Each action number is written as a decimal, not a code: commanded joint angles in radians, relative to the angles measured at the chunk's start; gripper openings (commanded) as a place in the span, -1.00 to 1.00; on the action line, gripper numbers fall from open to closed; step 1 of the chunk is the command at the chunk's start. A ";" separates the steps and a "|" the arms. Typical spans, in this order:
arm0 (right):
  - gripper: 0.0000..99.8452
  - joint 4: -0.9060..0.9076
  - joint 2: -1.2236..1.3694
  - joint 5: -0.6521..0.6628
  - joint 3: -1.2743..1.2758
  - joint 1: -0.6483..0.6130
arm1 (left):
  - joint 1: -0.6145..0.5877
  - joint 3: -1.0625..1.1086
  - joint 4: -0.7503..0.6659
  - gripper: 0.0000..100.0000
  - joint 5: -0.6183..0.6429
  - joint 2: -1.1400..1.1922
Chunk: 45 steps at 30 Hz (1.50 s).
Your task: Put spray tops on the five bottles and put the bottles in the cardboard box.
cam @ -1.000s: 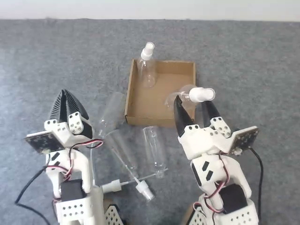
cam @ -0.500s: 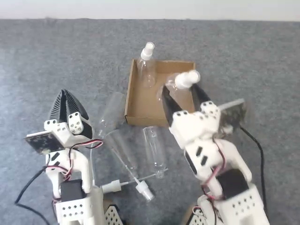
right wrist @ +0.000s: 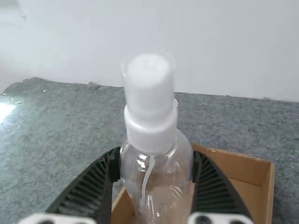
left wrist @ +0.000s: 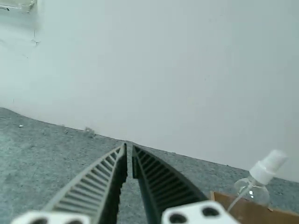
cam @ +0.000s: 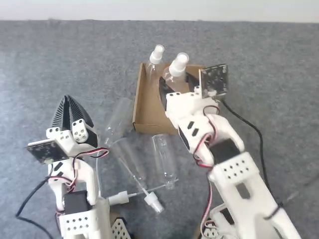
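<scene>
Right claw (right wrist: 155,163) was clamped on a clear plastic bottle with a white spray top (right wrist: 156,179), one black finger on each side of the body. This held bottle stood upright, long axis vertical, spray top up, above the far part of the shallow brown cardboard box (cam: 152,112).

A second capped bottle (cam: 156,74) of the same clear plastic stood in the box's far left corner, also top up, just beside the held bottle; contact between the two could not be judged. The near half of the box floor was bare.

Left claw (left wrist: 129,156) had its ribbed fingers pressed together on nothing. It pointed away over the surface toward the wall, well to the left of the box.

Three clear uncapped bottles lay on their sides on the surface, between the arms and near the box's front left corner:
- one (cam: 118,119) slanted, its far end near the box's left wall
- one (cam: 133,160) slanted the opposite way
- one (cam: 165,158) with its long axis roughly near to far, just in front of the box's near wall

Two loose white spray tops (cam: 153,201) (cam: 118,198) with thin dip tubes lay nearer the arm bases.

Grey carpet-like surface (cam: 259,59) was open to the right of and beyond the box. A plain white wall (left wrist: 187,70) bordered the far edge.
</scene>
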 commanded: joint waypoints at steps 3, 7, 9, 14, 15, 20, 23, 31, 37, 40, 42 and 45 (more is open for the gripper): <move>-0.80 -0.176 0.117 0.017 -0.078 -0.005 | -0.006 -0.002 -0.037 -0.97 -0.008 -0.023; -0.80 -0.254 0.202 0.017 -0.080 -0.007 | -0.006 -0.002 -0.037 -0.97 -0.008 -0.023; -0.80 -0.285 0.246 0.017 -0.087 -0.007 | -0.006 -0.004 -0.037 -0.97 -0.008 -0.023; -0.80 -0.297 0.386 0.017 -0.163 -0.008 | -0.006 -0.004 -0.037 -0.97 -0.008 -0.023; -0.80 -0.298 0.414 0.017 -0.175 -0.008 | -0.006 -0.005 -0.037 -0.97 -0.008 -0.023; -0.80 -0.298 0.535 0.017 -0.241 -0.044 | -0.006 -0.005 -0.037 -0.97 -0.035 -0.023; -0.80 -0.298 0.593 0.017 -0.278 -0.054 | -0.006 -0.005 -0.037 -0.97 -0.054 -0.023; -0.79 -0.300 0.714 0.017 -0.362 -0.051 | -0.029 -0.008 -0.037 -0.97 -0.051 -0.023; -0.79 -0.300 0.803 0.017 -0.417 -0.054 | -0.078 -0.004 -0.081 -0.97 -0.049 -0.021; -0.79 -0.300 0.848 0.017 -0.440 -0.051 | -0.080 -0.004 -0.081 -0.97 -0.049 -0.021; -0.79 -0.300 0.869 0.017 -0.450 -0.051 | -0.080 -0.004 -0.081 -0.97 -0.049 -0.021; -0.79 -0.300 0.892 0.017 -0.457 -0.051 | -0.080 -0.004 -0.081 -0.97 -0.049 -0.021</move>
